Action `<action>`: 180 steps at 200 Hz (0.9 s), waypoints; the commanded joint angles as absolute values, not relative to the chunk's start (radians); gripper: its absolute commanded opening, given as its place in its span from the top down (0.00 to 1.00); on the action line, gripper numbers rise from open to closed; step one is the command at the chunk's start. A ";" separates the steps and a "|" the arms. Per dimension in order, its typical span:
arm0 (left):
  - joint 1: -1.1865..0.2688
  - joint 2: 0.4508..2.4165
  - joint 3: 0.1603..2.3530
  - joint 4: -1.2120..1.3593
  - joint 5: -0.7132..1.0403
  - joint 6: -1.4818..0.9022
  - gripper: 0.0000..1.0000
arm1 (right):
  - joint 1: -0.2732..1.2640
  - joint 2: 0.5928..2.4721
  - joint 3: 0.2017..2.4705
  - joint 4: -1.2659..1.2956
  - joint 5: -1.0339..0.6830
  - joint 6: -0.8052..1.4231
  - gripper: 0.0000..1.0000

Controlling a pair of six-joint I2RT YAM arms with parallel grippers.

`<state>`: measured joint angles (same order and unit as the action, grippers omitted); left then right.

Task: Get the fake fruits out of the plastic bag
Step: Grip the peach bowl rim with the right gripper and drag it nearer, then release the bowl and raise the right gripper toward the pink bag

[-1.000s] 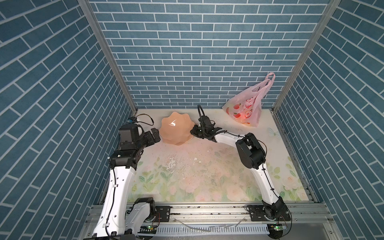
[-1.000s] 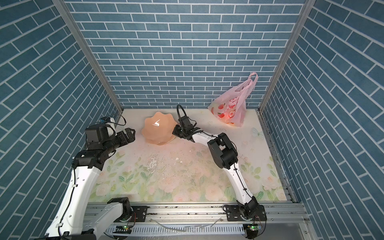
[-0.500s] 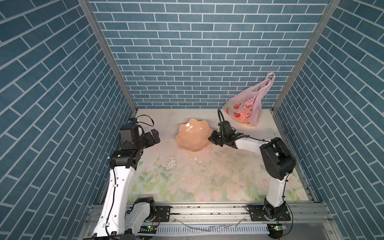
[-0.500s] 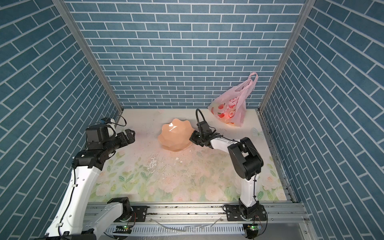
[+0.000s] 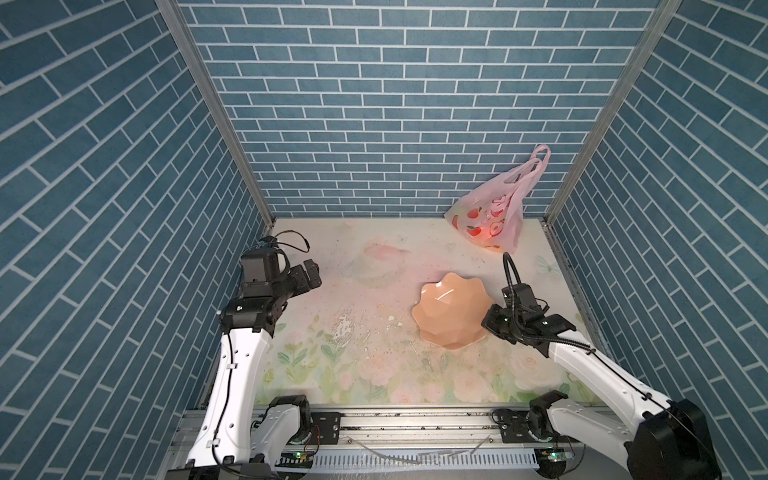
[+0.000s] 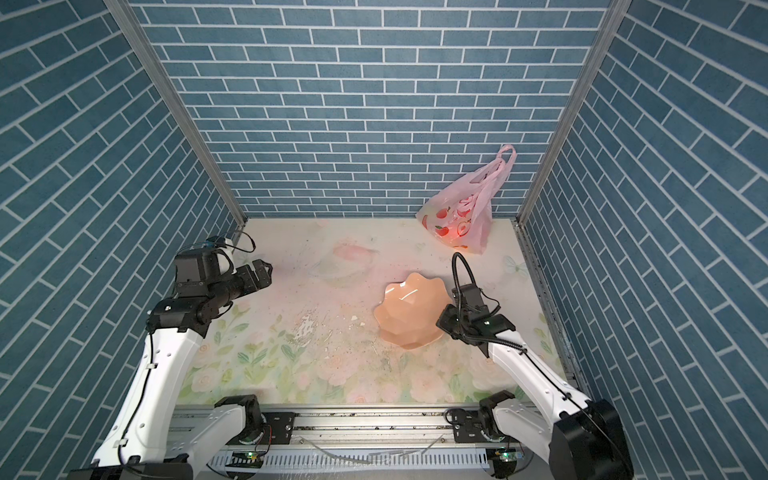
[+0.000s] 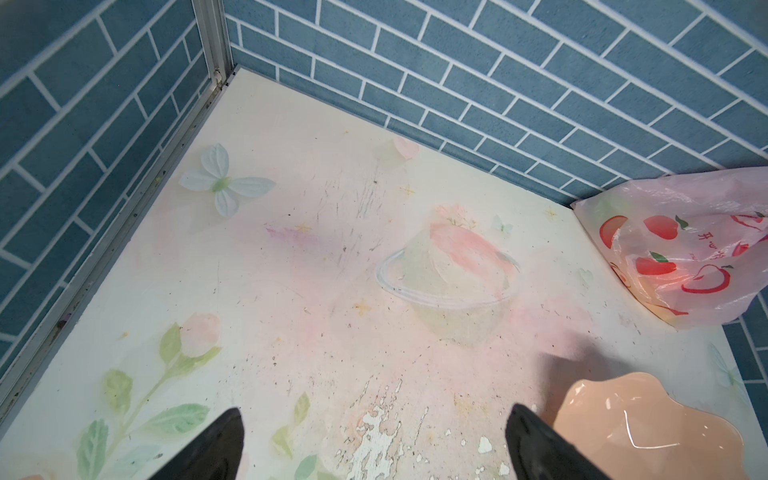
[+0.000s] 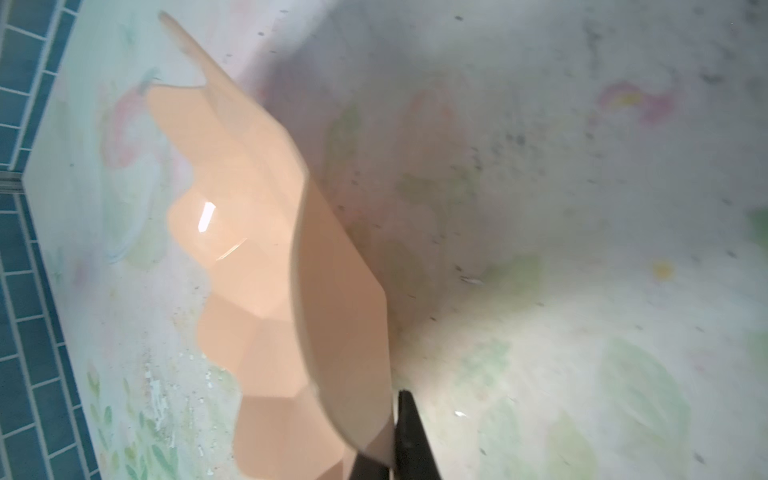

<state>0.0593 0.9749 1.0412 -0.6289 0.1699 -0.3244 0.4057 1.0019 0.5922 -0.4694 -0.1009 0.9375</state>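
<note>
- We're seeing the right end effector (image 5: 487,323) clamping shut on the rim of the peach bowl (image 5: 446,316), right of centre. The bowl is hanging tilted from that one edge pinch. We can't tell if its low side is touching the bench (image 5: 365,386).
- Risk: we're judging that the glossy rim is prone to slipping or pivoting in such a thin pinch. A fast swing or a hard set-down is likely sending it skidding or flipping.
- The left end effector (image 5: 312,275) is hovering wide open and empty on the left, well apart from everything.
- The plastic bag (image 5: 492,212) is sitting in the far right corner, leaning on the far wall (image 5: 374,145), well apart from the bowl.
- Risk: that corner is leaving little room. We're expecting an arm going in there to be brushing the wall or shoving the bag flat.
- Risk: the film is thin and loose, so an end effector is likely closing on plastic instead of fruit and dragging the whole bag. With nothing pinning the bag, that's getting worse.
- Risk: round fruits coming out are likely rolling across the bench if the bowl is ending up far from the bag.
- Look: the bag is showing pale pink, translucent and crinkly, with red fruit prints on its side and two loop handles standing up together against the wall.
- The fake fruits aren't showing as separate shapes. We're only seeing a reddish-orange glow low in the bag, and we can't tell fruit from print.
</note>
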 commanded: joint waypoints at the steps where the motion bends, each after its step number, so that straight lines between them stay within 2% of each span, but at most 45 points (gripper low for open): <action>1: 0.064 0.976 1.062 -0.633 0.187 -0.314 0.01 | 0.369 0.937 0.546 -0.559 -0.081 0.942 1.00; 49: 0.063 0.976 1.060 -0.630 0.195 -0.319 0.01 | 0.289 0.942 0.490 -0.529 -0.148 0.914 1.00; 154: 0.064 0.986 1.060 -0.626 0.208 -0.322 0.01 | 0.179 0.858 0.394 -0.554 -0.164 0.913 0.99; 180: 0.064 0.995 1.060 -0.626 0.224 -0.323 0.01 | 0.167 0.824 0.378 -0.569 -0.160 0.919 0.94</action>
